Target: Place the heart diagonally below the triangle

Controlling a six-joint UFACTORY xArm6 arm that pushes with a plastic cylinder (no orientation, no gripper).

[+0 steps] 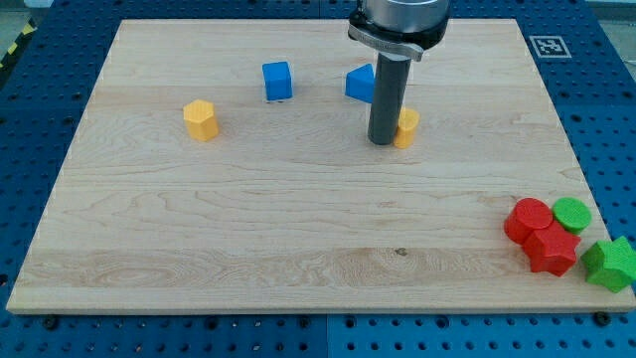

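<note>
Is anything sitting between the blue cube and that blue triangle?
No. In the camera view, the stretch between the blue cube and the blue triangle is bare wood. My tip sits lower, beside a yellow block.

arm: enters from the view's top, right of centre, only its grey end flange showing
rod: straight, dark, hanging upright from the flange
my tip (383, 142): at the rod's lower end, down on the desk (298, 229), right of centre

Pale wooden board (298, 229) rests on a blue perforated table (606, 149).
</note>
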